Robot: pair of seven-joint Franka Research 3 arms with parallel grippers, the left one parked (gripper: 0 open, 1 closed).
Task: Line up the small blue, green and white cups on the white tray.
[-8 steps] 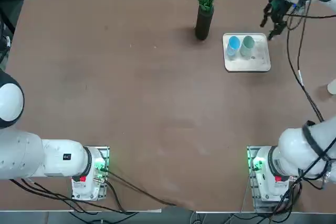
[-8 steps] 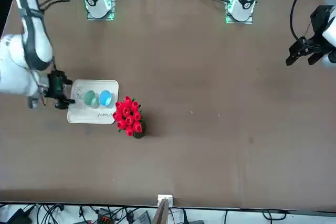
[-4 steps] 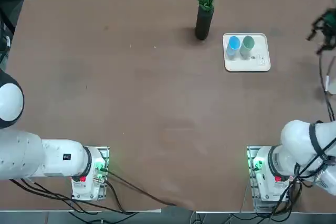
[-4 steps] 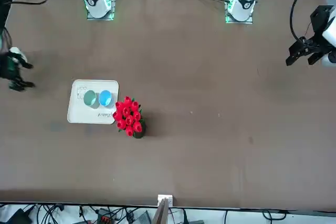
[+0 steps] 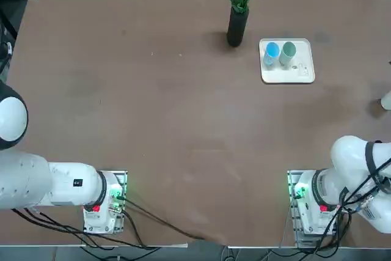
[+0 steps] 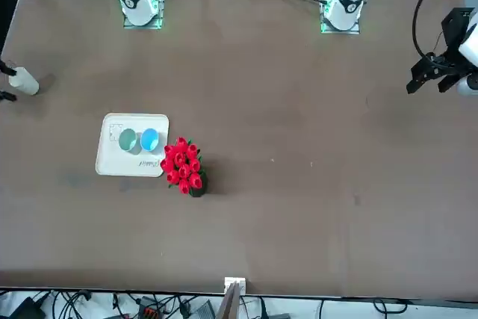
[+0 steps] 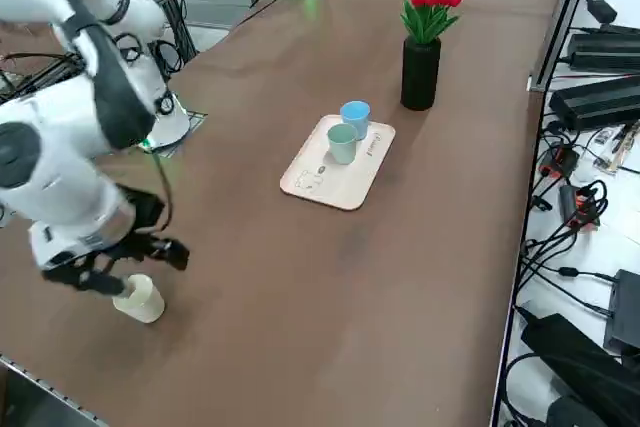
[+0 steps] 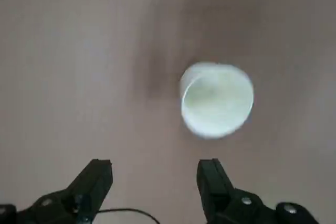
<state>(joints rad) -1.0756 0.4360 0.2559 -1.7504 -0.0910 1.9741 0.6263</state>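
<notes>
The white tray [image 5: 303,76] [image 6: 112,163] [image 7: 318,182] lies at the far right of the table. On it stand the blue cup [image 5: 271,51] [image 6: 149,140] [image 7: 354,116] and the green cup [image 5: 288,51] [image 6: 128,140] [image 7: 342,143], side by side. Well apart from the tray, the white cup [image 5: 387,101] [image 6: 24,81] [image 7: 140,298] [image 8: 217,99] stands upright near the table's right edge. My right gripper [image 7: 138,267] [image 8: 154,174] hovers just above this cup, open, with nothing between its fingers. The top view does not show the gripper.
A tall black vase with red flowers [image 5: 237,25] [image 6: 194,183] [image 7: 421,71] stands close beside the tray, on the blue cup's side. The table's right edge runs close to the white cup. Cables and power bricks [image 7: 590,97] lie beyond the far edge.
My right gripper has swung away from beside the tray toward the table's right edge and now hangs over the white cup. The cups and the tray have not moved.
</notes>
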